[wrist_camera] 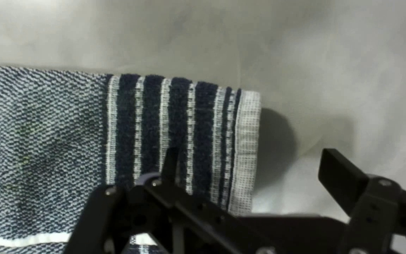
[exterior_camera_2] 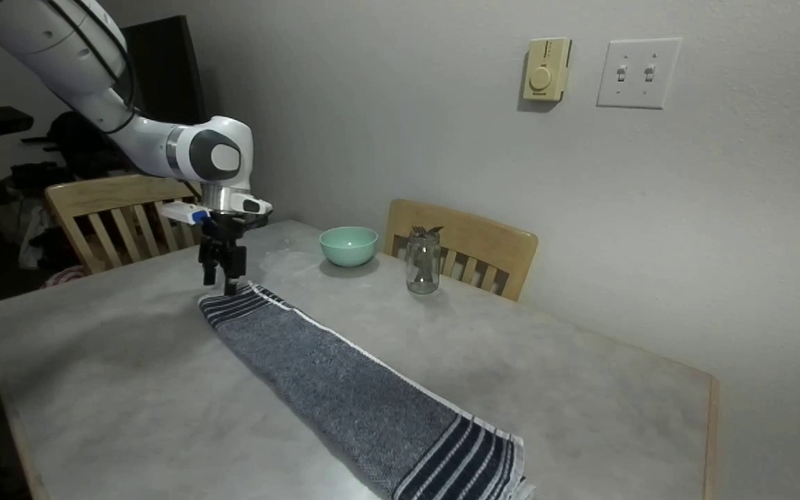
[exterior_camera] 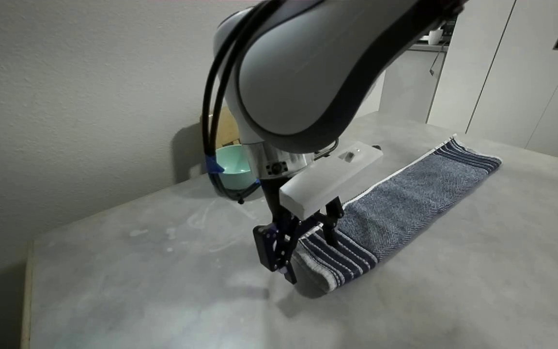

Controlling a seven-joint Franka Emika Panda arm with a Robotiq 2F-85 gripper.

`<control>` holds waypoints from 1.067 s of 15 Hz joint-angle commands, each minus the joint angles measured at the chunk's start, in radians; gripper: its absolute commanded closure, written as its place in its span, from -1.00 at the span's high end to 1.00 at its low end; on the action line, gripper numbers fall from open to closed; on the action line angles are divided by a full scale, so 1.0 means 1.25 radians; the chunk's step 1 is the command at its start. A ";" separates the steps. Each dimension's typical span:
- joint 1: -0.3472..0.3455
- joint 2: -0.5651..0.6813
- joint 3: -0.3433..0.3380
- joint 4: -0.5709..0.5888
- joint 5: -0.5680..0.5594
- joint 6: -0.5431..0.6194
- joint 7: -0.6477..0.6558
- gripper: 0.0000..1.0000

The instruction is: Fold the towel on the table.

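The blue-grey towel [exterior_camera_2: 358, 382] lies stretched long and narrow on the mottled grey surface [exterior_camera_2: 615, 403], white-striped bands at both ends. At one of these bands the hand [exterior_camera: 311, 258] is spread wide, one finger over the stripes and the other past the pale hem; I cannot tell whether it touches the towel. Farther out, a mint-green bowl [exterior_camera_2: 349, 246] and a glass jar [exterior_camera_2: 415, 272] of cutlery [exterior_camera_2: 419, 231] stand near the wall [exterior_camera_2: 650, 243], a slatted wooden chair [exterior_camera_2: 480, 232] behind the jar.
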 commanded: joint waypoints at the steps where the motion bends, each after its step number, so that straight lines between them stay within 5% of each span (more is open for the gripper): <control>1: 0.046 0.026 -0.041 0.048 -0.049 -0.060 0.084 1.00; 14: 0.031 0.083 -0.046 0.102 -0.088 -0.074 0.025 1.00; 16: 0.030 0.082 -0.049 0.103 -0.090 -0.071 0.022 0.71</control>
